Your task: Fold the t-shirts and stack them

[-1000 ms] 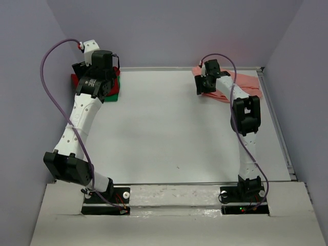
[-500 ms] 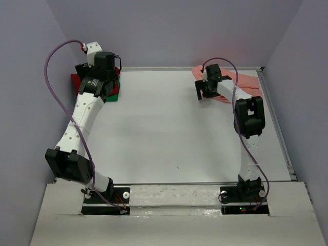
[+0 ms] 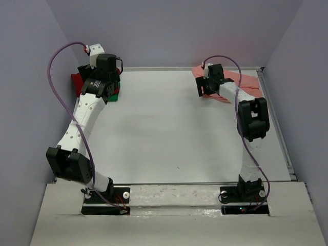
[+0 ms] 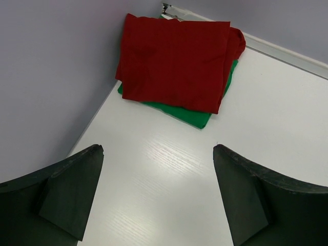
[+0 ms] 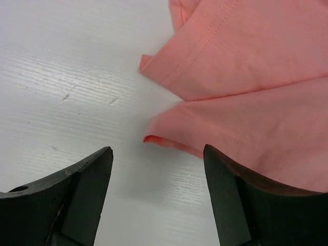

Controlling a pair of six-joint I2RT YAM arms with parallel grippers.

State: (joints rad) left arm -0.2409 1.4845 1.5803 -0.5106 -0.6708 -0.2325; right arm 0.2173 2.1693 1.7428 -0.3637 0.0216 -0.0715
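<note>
Top external view.
- Item: white rectangular table [image 3: 169, 133], with both arm bases at its near edge.
- Item: dark red folded cloth t-shirt [image 3: 76, 81] lying on a green folded cloth t-shirt [image 3: 116, 93] in the far left corner. The left gripper [image 3: 83, 70] hangs over the pile and hides most of it.
- Item: salmon-pink soft cloth t-shirt [image 3: 247, 82] in the far right corner. It lies flat and loosely doubled, not a tidy pad. The right gripper [image 3: 201, 88] sits at its left edge.
- Note: the layout reads as a stack on the left and a work piece on the right, well apart.

Left wrist view.
- Jaws spread wide with nothing between them, above bare table just near of the pile.
- The red pad sits squarely over the green one, with a green strip showing along the near edge and right side.
- The pile is tucked against the lilac wall [image 4: 46, 77].
- Likely reason: this corner is the stacking place, and the hand is idle there with nothing to grasp.

Right wrist view.
- Jaws spread wide and empty, above bare table just beside the pink cloth.
- Two hemmed layers overlap here, and the lower one pokes a pointed corner toward the gap between the fingers.
- Likely reason: the gripper is lined up to pinch that corner for a fold.
- Progress, as judged: two shirts are stacked. The third needs its fold finished and then a carry across to the left corner.
</note>
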